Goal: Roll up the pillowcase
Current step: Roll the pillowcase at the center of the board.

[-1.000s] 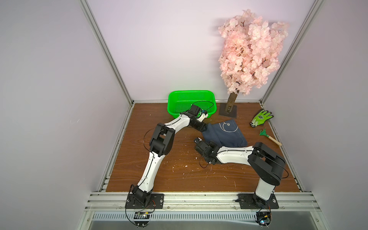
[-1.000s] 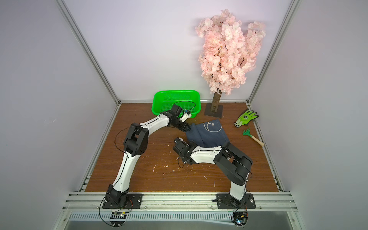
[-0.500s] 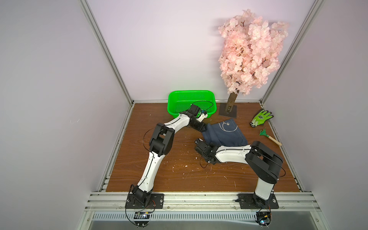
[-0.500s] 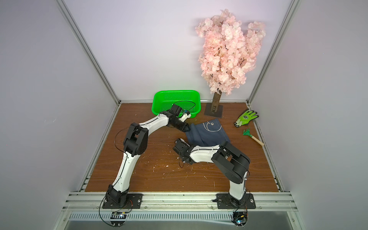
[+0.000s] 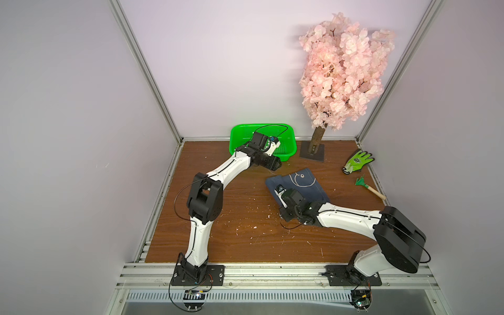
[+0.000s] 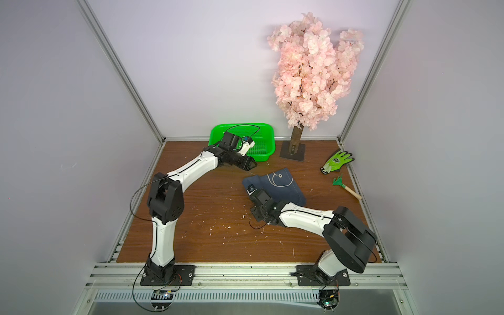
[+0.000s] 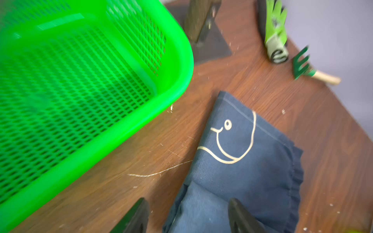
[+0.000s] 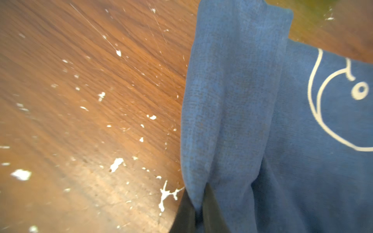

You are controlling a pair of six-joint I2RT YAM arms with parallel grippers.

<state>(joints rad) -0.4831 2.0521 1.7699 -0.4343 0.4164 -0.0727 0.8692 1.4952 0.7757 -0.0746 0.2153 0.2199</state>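
Where the scratched brown wood-grain tabletop is closed in by pale lilac walls, white flecks are scattered over it, and the folded navy-blue fish-printed cloth pillowcase is noted right of centre, near the green plastic mesh basket. A fold at its edge is pinched tight by the right gripper; the left gripper is held spread apart nearby, nothing gripped.

Navy pillowcase bears a white line-drawn fish; the basket is bright green mesh, the glove seemingly green-and-white.
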